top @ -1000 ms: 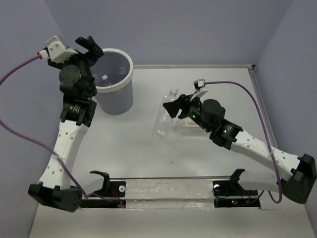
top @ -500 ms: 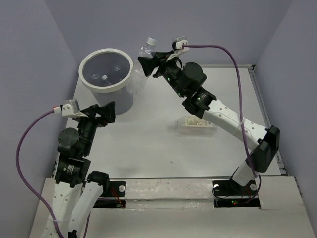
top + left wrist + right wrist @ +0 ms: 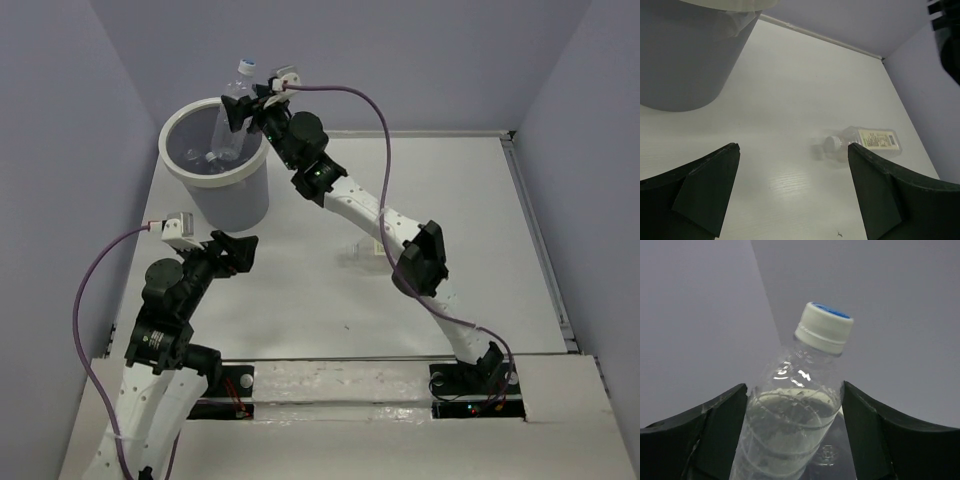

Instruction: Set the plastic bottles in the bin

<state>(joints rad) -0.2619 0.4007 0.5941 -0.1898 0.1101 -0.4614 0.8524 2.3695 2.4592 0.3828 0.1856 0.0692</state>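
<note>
**White surface, one bottle in the air: the drop could clip the rim**

Pale grey walls close in a white surface (image 3: 300, 300) that carries little: the bin, and one bottle lying down.

At the left, the left end effector (image 3: 234, 251) hangs low with its fingers spread and nothing between them. It faces the open middle of the surface.

Further back stands the grey bin (image 3: 215, 181). At least one clear bottle (image 3: 211, 158) already lies inside it.

Above the bin's right side, the right end effector (image 3: 795, 390) is opening around a plain plastic bottle (image 3: 232, 120). The bottle is cap-up and tilted, with its lower end over the opening but close to the rim. Let go from there, it could strike the thick white rim and tumble outside. The slick, thin-walled body might also slip or twist early in the grasp.

To the right, the squarer beige-label bottle (image 3: 867, 141) lies on its side, well apart from the bin and partly under the outstretched right arm. A low return sweep of that arm could knock it. A pinch that lands off-centre could make it skid away.
</note>
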